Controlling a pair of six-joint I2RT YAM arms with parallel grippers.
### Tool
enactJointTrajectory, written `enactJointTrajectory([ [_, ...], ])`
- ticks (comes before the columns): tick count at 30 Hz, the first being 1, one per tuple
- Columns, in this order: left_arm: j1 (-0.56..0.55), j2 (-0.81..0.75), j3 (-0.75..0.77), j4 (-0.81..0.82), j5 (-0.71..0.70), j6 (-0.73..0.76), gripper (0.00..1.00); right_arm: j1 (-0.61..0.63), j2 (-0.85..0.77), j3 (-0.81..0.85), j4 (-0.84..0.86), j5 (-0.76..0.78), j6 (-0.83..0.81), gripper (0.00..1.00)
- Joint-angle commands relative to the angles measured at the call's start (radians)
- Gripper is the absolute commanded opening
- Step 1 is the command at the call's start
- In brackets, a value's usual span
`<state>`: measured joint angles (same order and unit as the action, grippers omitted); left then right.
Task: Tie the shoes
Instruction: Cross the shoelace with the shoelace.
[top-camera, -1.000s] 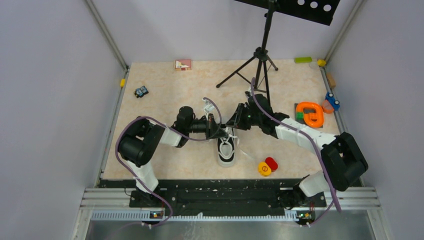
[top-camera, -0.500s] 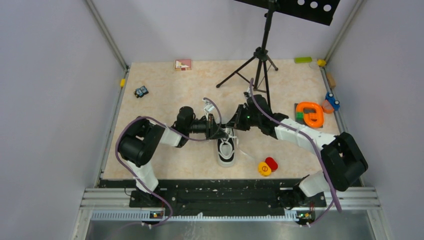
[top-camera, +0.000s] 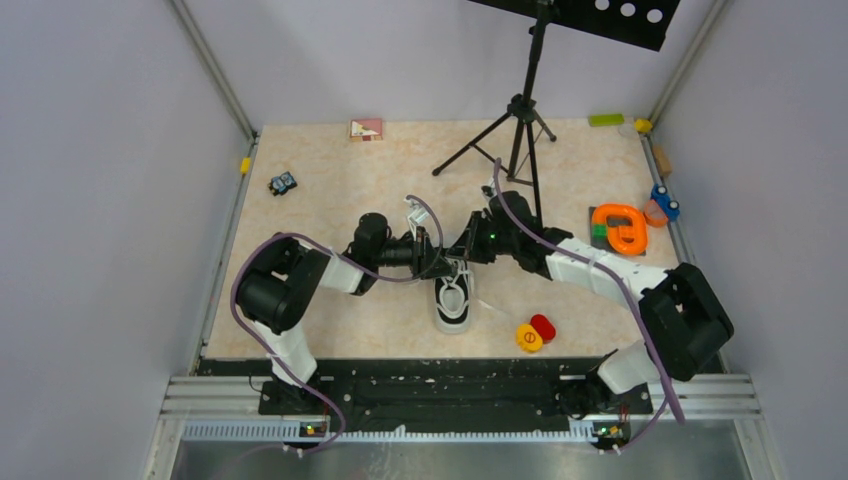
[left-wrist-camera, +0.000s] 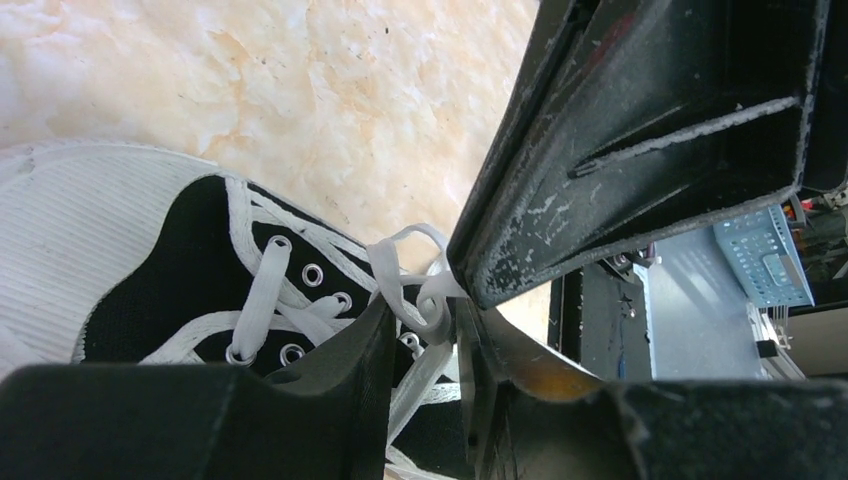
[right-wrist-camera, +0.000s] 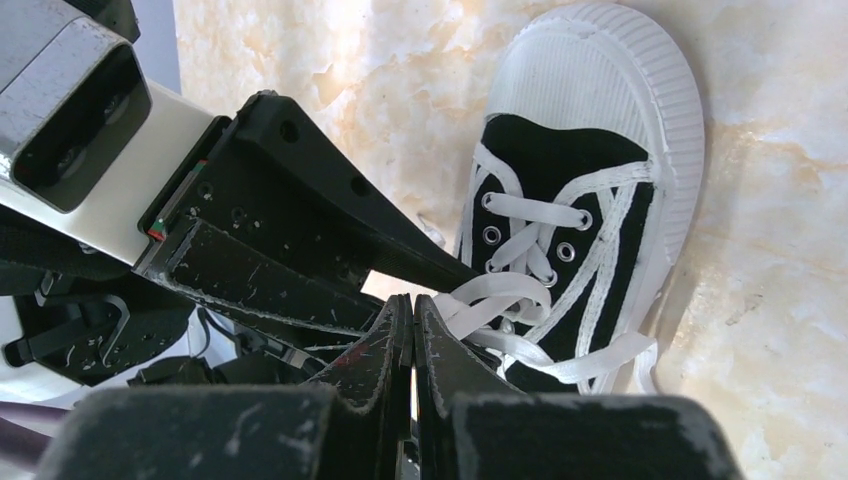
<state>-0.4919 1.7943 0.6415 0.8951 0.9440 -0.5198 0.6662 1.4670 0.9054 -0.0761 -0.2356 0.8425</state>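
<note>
Both arms crowd the lacing of the sneaker (top-camera: 452, 305).
From above, the sneaker lies mid-table (top-camera: 330, 190), toe away from the arm bases. The left gripper (top-camera: 438, 264) and right gripper (top-camera: 463, 254) meet tip to tip over its eyelets, probably so that one can pass lace to the other. The left wrist view shows the left fingers (left-wrist-camera: 350, 370) parted by a narrow gap, with a loop of the laces (left-wrist-camera: 428, 300) lying loose between them and nothing clamped. The right wrist view shows the right fingers (right-wrist-camera: 385, 345) pressed together. A lace strand runs out from their tips, apparently pinched, likely to hold the loop up within the left gripper's reach.
</note>
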Motion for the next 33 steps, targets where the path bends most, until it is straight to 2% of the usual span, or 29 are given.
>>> enactJointTrajectory([
  [1, 0.001, -0.022, 0.026, 0.017, -0.013, 0.023, 0.33, 0.023, 0.013, 0.063, 0.056, -0.014, 0.018, 0.00],
  [10, 0.000, -0.017, 0.028, 0.043, -0.019, 0.004, 0.33, 0.030, 0.013, 0.066, 0.063, -0.011, 0.031, 0.00],
  [11, 0.000, -0.015, 0.030, 0.046, -0.020, 0.001, 0.30, 0.030, 0.013, 0.065, 0.064, -0.012, 0.032, 0.00],
  [14, 0.001, 0.001, 0.042, 0.063, 0.001, -0.018, 0.00, 0.030, 0.012, 0.061, 0.062, -0.011, 0.031, 0.00],
  [18, 0.000, 0.021, 0.042, 0.113, 0.016, -0.051, 0.00, 0.030, -0.001, 0.054, 0.045, 0.001, 0.031, 0.00],
  [20, 0.000, 0.025, 0.042, 0.126, 0.030, -0.054, 0.00, 0.030, -0.014, 0.061, 0.007, 0.032, 0.013, 0.27],
  [21, 0.000, 0.024, 0.043, 0.126, 0.035, -0.052, 0.00, 0.029, -0.027, 0.066, -0.020, 0.059, 0.000, 0.35],
  [24, 0.000, 0.024, 0.047, 0.114, 0.054, -0.041, 0.00, -0.005, -0.089, 0.055, -0.087, 0.129, -0.030, 0.44],
  [29, 0.002, 0.019, 0.050, 0.080, 0.069, -0.012, 0.00, -0.132, -0.178, -0.040, -0.097, 0.106, -0.059, 0.45],
  [31, 0.001, 0.021, 0.058, 0.059, 0.081, 0.001, 0.00, -0.159, -0.171, -0.055, -0.111, 0.080, -0.091, 0.41],
  [33, 0.003, 0.023, 0.066, 0.037, 0.097, 0.013, 0.00, -0.162, -0.146, -0.058, -0.106, 0.036, -0.138, 0.31],
])
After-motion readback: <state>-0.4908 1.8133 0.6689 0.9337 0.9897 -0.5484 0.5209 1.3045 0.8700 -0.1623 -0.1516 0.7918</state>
